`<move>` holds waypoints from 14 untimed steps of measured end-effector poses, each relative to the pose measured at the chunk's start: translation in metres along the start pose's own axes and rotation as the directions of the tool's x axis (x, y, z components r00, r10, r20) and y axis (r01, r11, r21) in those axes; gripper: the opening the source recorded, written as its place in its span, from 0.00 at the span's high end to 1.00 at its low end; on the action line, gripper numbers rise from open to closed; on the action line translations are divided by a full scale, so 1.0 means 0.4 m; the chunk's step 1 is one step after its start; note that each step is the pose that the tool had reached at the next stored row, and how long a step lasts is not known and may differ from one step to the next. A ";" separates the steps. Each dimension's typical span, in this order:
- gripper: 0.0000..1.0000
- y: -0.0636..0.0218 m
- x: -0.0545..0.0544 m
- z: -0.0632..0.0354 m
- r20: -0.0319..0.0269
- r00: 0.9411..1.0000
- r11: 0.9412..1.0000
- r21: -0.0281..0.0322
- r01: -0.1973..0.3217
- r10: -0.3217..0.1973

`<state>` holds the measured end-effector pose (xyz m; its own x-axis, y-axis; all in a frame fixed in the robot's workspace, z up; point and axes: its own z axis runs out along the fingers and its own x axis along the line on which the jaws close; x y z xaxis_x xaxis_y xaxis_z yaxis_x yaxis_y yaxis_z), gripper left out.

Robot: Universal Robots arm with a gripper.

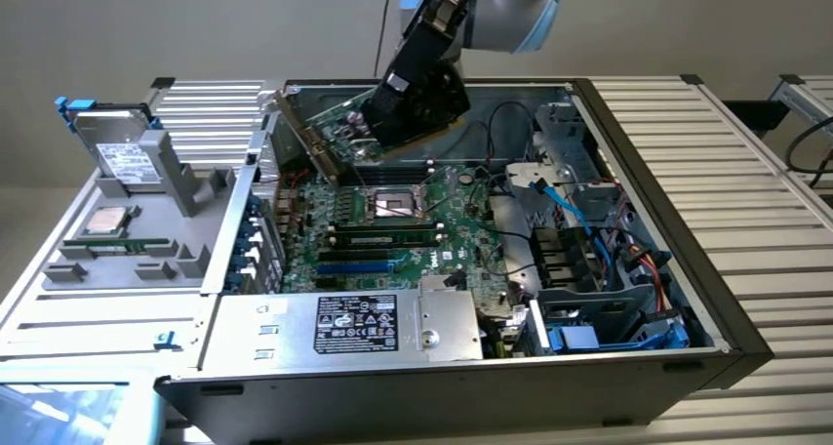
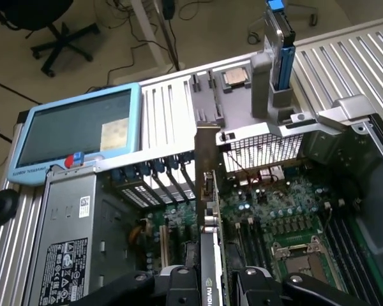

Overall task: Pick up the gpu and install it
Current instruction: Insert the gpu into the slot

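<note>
Ribbed metal desk (image 1: pixel 768 152), bearing the following.

1. Computer case (image 1: pixel 430 396): side panel off, motherboard (image 1: pixel 443 221) exposed.
2. End effector (image 1: pixel 380 131): at 12 o'clock of the motherboard, closed on the gpu (image 1: pixel 332 123).
3. Gpu: held tilted over the board's 12 o'clock edge, silver bracket toward 9 o'clock. On the wrist view the gpu (image 2: pixel 210 255) stands edge-on between the black fingers (image 2: pixel 179 284).
4. Power supply (image 1: pixel 351 323): labelled, at 6 o'clock of the board.
5. Grey parts tray (image 1: pixel 131 240): at 9 o'clock of the case, carrying a hard drive (image 1: pixel 111 142).
6. Blue-framed screen (image 2: pixel 76 131): beside the case.
</note>
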<state>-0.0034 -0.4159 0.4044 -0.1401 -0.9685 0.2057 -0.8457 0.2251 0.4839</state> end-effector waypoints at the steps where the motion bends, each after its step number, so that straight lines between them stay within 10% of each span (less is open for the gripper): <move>1: 0.72 -0.002 -0.001 0.002 -0.004 1.000 1.000 -0.001 0.007 -0.007; 8: 0.72 -0.010 -0.004 0.011 -0.030 0.998 0.998 -0.024 0.050 -0.051; 14: 0.72 -0.018 -0.006 0.019 -0.039 0.997 0.996 -0.064 0.069 -0.071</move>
<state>-0.0010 -0.4159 0.3939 -0.0595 -0.9772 0.2036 -0.8187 0.1645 0.5502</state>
